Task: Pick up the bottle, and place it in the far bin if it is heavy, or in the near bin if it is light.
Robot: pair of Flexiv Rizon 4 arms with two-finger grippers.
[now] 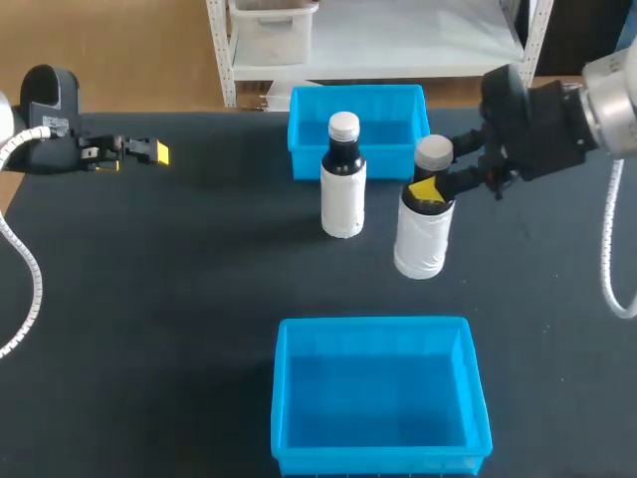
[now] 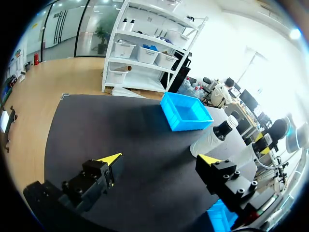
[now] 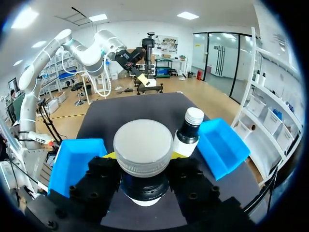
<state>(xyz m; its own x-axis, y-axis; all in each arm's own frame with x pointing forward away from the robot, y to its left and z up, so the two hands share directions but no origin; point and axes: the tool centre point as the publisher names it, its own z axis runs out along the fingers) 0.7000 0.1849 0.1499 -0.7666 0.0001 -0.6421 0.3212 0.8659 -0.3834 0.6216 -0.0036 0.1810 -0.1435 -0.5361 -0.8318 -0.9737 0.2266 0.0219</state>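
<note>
Right hand [image 1: 430, 188] clamps a bottle [image 1: 422, 239] by its neck; left hand [image 1: 154, 152] gapes empty by the surface's [image 1: 149, 299] left edge.

Looks past left gripper [image 2: 159, 159], fingers spread wide on nothing | finds bottle [image 2: 212, 138] standing on black table [image 2: 120, 130] ahead | second bottle [image 2: 247, 157] just behind it, right gripper [image 2: 261, 144] at its top | blue bin [image 2: 190, 124] beyond both | corner of another bin [image 2: 219, 217] under the fingers

Occlusions and crops, this moment.
Right wrist view: gripped bottle [image 3: 143, 145] shows cap and neck only, its body hidden below. The cap covers most of the right gripper [image 3: 144, 156] yellow tips. Head view: far bin [image 1: 299, 96] front wall sits partly behind second bottle [image 1: 343, 189]. Left wrist view: only a corner of near bin [image 2: 219, 218] shows.
</note>
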